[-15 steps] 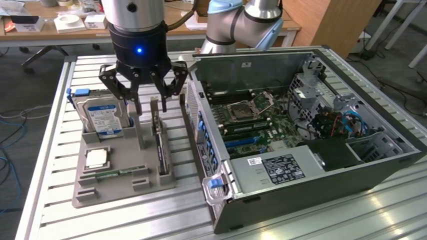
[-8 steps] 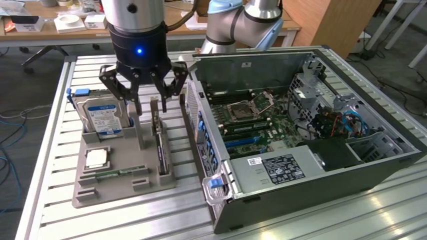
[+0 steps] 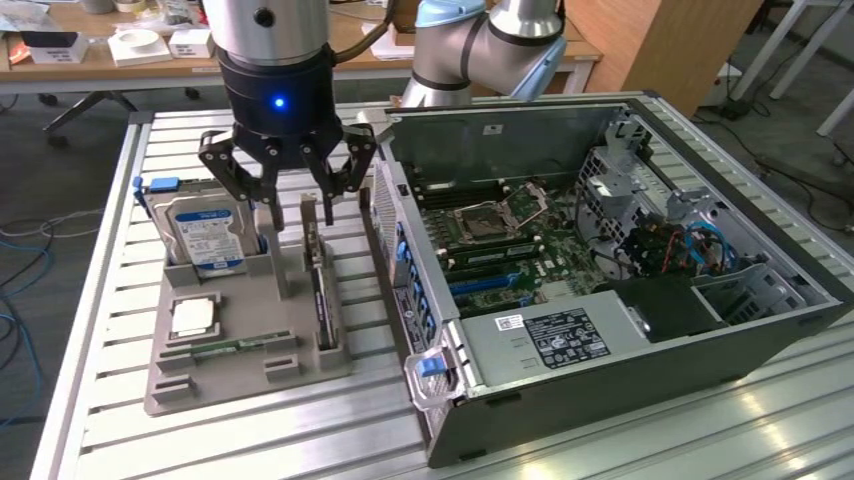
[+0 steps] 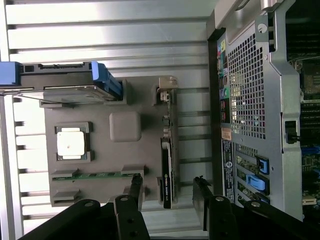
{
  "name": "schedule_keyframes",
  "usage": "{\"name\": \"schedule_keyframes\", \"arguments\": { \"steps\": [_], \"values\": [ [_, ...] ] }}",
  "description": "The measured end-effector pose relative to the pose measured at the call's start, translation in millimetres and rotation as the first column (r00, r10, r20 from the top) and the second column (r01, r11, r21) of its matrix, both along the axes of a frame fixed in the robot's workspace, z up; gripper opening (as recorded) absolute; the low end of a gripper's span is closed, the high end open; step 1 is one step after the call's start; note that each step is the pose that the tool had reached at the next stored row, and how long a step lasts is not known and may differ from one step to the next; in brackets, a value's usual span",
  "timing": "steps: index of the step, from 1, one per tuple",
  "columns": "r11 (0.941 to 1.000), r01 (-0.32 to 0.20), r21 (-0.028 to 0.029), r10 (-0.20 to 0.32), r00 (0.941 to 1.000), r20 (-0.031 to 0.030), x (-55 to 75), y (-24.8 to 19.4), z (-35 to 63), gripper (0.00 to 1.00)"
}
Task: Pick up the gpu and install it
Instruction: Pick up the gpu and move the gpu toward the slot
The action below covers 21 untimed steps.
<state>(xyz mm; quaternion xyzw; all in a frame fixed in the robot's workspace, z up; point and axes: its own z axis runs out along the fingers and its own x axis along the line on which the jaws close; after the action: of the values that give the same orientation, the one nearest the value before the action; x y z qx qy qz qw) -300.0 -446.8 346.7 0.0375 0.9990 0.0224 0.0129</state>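
Two spread fingers (image 4: 136, 192) flank the upright gpu (image 4: 166, 172) in wrist view; exterior view reveals the motherboard (image 3: 514, 235).

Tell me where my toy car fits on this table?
The bare slats of the table in front of the grey tray are free, and the corner in front of the computer case. It's crowded where the tray nears the case and the gripper hangs over the gpu.

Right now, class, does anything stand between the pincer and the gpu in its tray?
Nothing visible does. The open pincer hangs directly above the gpu, which stands on edge in the gray tray. The hard drive stands apart, toward the exterior view's left.
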Motion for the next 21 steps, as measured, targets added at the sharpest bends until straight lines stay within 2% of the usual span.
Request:
{"name": "schedule_keyframes", "arguments": {
  "steps": [8, 21],
  "values": [
    [1.0000, 0.000, -0.0002, 0.000, 1.0000, -0.0002, 0.3, 0.0, 0.0, 0.53],
    [1.0000, 0.000, -0.0004, 0.000, 1.0000, -0.0004, 0.3, 0.0, -8.9, 0.53]
  ]
}}
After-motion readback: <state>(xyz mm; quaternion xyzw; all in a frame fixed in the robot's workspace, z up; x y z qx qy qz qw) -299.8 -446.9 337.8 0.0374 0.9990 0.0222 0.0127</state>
